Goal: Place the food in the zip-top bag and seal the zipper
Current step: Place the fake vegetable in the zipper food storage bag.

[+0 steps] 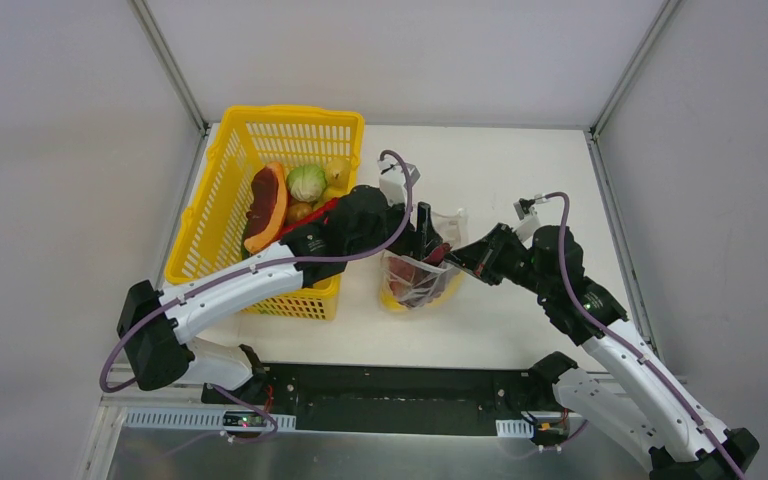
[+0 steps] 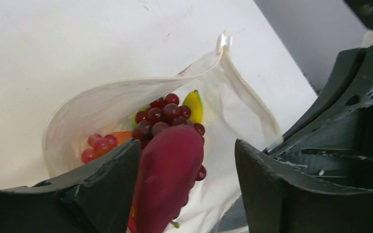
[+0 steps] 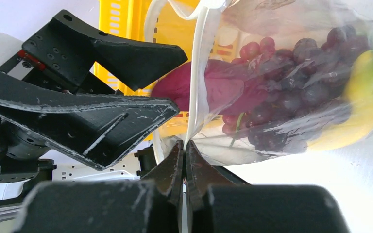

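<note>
**Left gripper (image 2: 187,144) parted at mouth of zip-top bag (image 1: 415,288); right gripper (image 3: 184,145) pinched on bag edge**

Left gripper: fingers are held apart over the bag mouth. A dark red oblong piece (image 2: 167,179) is seen between them, against one finger and clear of the other.

Right gripper: fingers are pressed together on the bag's edge strip, the zipper (image 3: 197,82), which is left unsealed.

Zip-top bag: stood near the middle of the table (image 1: 520,330), just beside the right wall of the yellow basket (image 1: 290,112), with its mouth gaping. Contents listed: red grapes (image 2: 162,114), yellow banana (image 2: 194,107), and an orange piece (image 2: 122,137) that is half hidden.

Basket: set at the table's far left corner. An orange-and-red wedge (image 1: 265,208) and a green cabbage (image 1: 307,183) are noted. Further pieces are covered by the left arm (image 1: 230,290).

Writing: a small white mark (image 1: 315,243) on the left wrist housing is too small to be read.

Cut off: the dark red piece's lower end is lost at the edge of the left wrist view.
</note>
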